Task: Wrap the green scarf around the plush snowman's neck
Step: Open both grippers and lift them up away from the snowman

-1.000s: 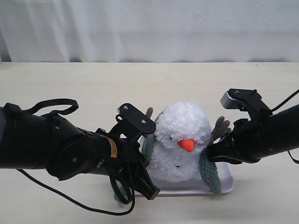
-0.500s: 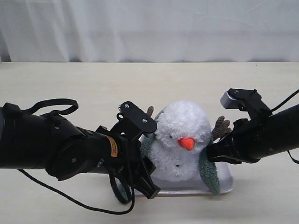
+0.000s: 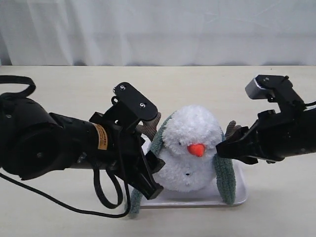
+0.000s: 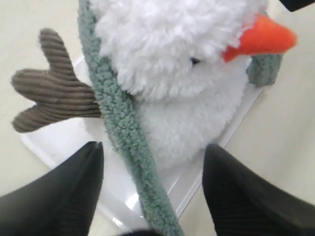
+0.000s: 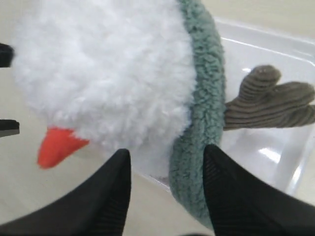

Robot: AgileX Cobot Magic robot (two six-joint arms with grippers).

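The snowman (image 3: 190, 148) is seated upright on a white tray (image 3: 197, 201) on the table (image 3: 74, 89). The scarf (image 3: 224, 177) is passed behind its head, and the two ends hang apart, one down each side of the body. The left-side end is trailed over the tray's front edge. The left gripper (image 4: 152, 162) is held with its jaws apart, one strand running loose between them. The right gripper (image 5: 166, 152) is likewise spread, with the other strand between its fingers (image 5: 226, 191), unclamped.
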